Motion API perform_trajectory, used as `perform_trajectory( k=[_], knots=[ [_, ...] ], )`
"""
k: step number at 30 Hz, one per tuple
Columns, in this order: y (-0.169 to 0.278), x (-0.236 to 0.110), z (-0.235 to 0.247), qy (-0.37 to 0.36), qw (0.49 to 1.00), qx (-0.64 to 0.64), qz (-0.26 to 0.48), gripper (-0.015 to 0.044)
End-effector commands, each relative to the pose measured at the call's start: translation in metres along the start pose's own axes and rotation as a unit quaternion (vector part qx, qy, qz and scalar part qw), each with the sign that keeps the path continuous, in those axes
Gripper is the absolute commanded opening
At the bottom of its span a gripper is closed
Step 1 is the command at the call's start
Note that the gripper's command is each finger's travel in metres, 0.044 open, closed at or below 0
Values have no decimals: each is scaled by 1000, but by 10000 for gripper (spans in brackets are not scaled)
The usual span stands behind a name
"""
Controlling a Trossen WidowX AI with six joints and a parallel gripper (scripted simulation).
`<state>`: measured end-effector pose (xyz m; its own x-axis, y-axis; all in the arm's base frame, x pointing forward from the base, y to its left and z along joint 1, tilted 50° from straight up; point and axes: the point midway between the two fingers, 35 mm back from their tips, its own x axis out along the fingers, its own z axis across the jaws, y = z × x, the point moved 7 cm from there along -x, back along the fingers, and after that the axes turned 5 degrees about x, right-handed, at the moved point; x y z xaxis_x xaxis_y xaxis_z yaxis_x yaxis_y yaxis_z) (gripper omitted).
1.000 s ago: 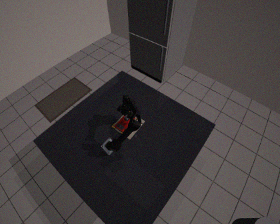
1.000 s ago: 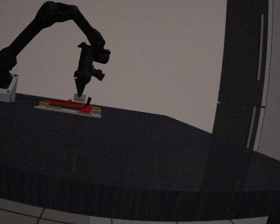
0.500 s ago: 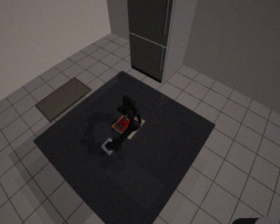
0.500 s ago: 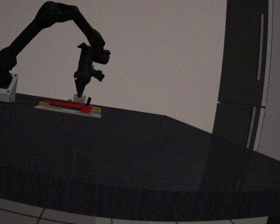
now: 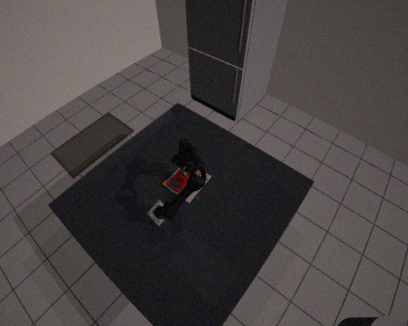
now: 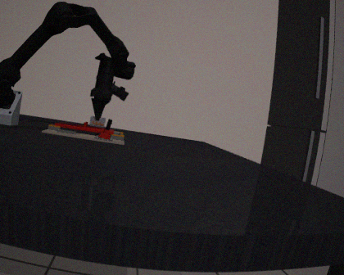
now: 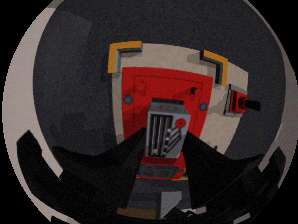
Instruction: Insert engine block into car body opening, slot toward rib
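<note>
My gripper [image 6: 98, 115] [image 7: 165, 133] points straight down and is shut on the grey engine block [image 6: 97, 121] [image 7: 166, 131]. The block has a ribbed grey face with small red marks. It hangs just above the red car body [image 5: 177, 181] [image 6: 76, 126] [image 7: 143, 86], over its end away from the arm's base. The car body lies flat on a pale base plate [image 6: 115, 141] [image 7: 225, 132] with orange corner marks [image 7: 124, 50]. The opening in the body is mostly hidden behind the block in the wrist view. In the top view the arm [image 5: 187, 167] covers part of the block.
The arm's grey base [image 5: 157, 214] [image 6: 5, 110] stands on the dark table [image 5: 239, 213] [image 6: 173, 184] near the plate. A small red and black part [image 7: 238, 103] sits at the plate's right edge. A tall dark fridge [image 5: 221, 53] [image 6: 300, 90] stands behind the table.
</note>
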<state>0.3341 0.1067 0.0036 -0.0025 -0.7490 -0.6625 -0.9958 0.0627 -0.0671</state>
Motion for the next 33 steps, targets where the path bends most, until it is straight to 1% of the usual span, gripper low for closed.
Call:
perform_trajectory(
  k=[1, 33],
  knots=[
    [0, 1, 0, 3, 1000, -3, -2, 159],
    [0, 6, 0, 3, 1000, -3, -2, 159]
  ],
)
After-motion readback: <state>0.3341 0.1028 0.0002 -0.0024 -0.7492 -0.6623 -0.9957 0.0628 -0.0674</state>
